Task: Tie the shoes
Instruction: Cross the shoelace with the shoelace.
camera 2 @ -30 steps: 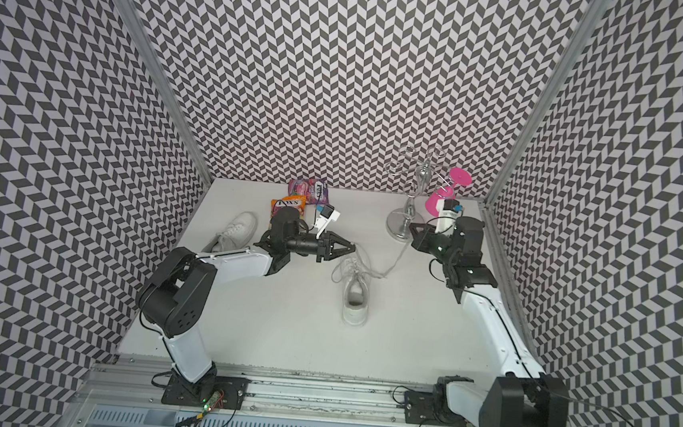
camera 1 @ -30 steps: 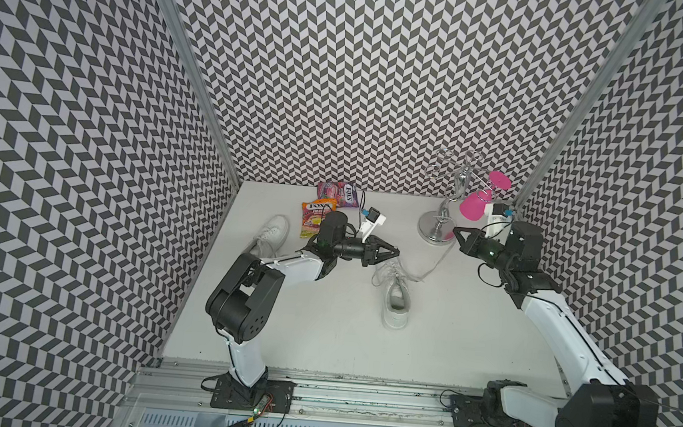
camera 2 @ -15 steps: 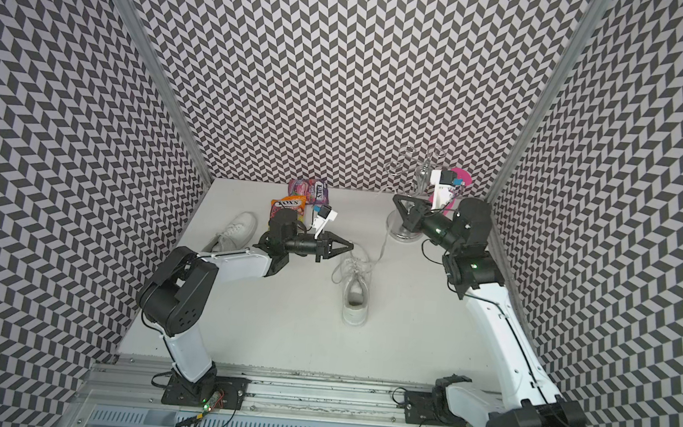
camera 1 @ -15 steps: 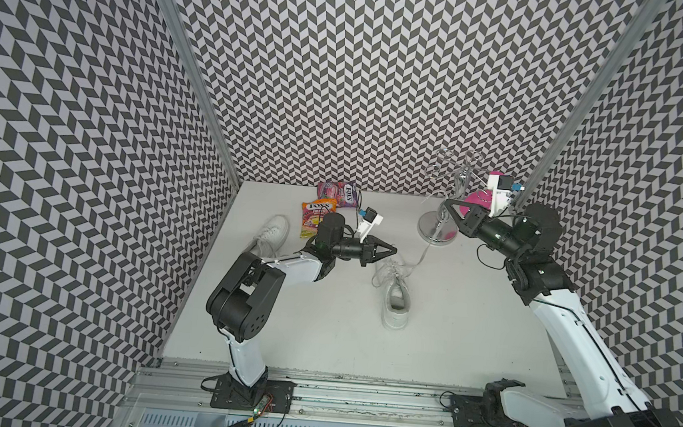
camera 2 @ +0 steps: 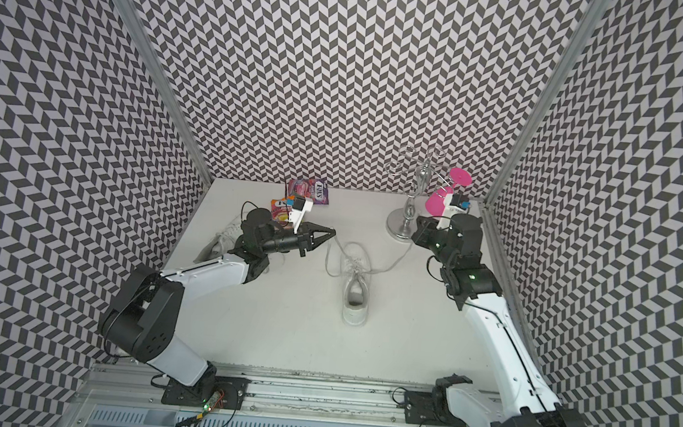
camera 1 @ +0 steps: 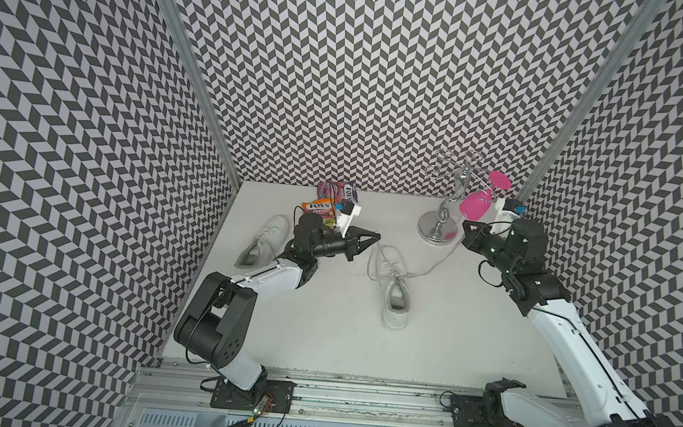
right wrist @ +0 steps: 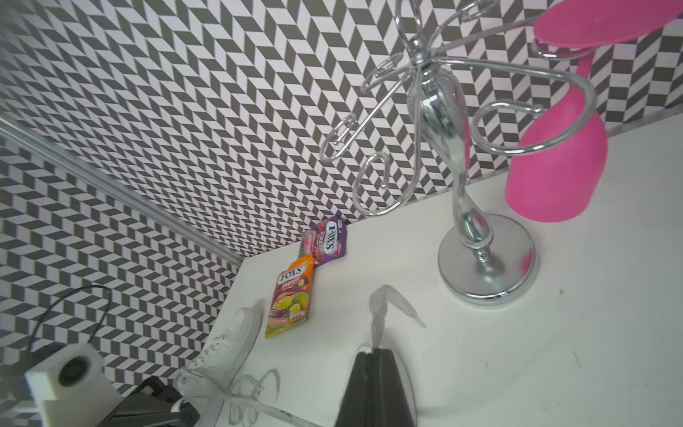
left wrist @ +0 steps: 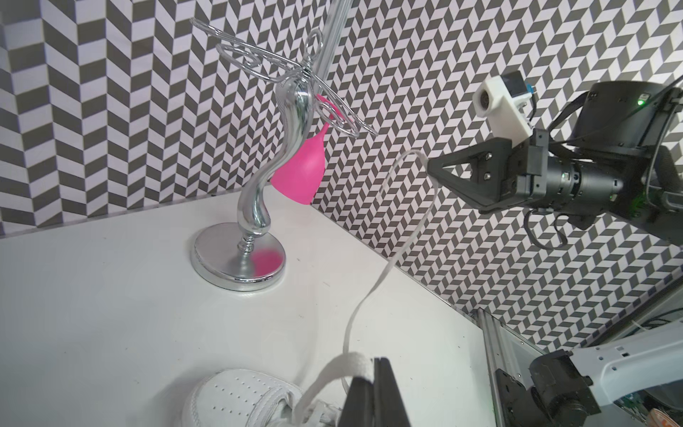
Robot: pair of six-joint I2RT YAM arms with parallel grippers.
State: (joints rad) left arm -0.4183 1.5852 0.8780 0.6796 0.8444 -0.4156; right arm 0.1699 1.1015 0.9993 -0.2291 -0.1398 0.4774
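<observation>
Left gripper [camera 1: 374, 237]: clamped on one lace [left wrist: 334, 366] of the mid-desk shoe [camera 1: 395, 294]. Right gripper [camera 1: 467, 229]: clamped on the other lace [camera 1: 435, 267], near the desk's far right corner.

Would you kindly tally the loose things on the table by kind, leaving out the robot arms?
White sneakers: 2
Candy packets: 2
Chrome stand: 1
Pink goblet: 1
Total: 6
</observation>
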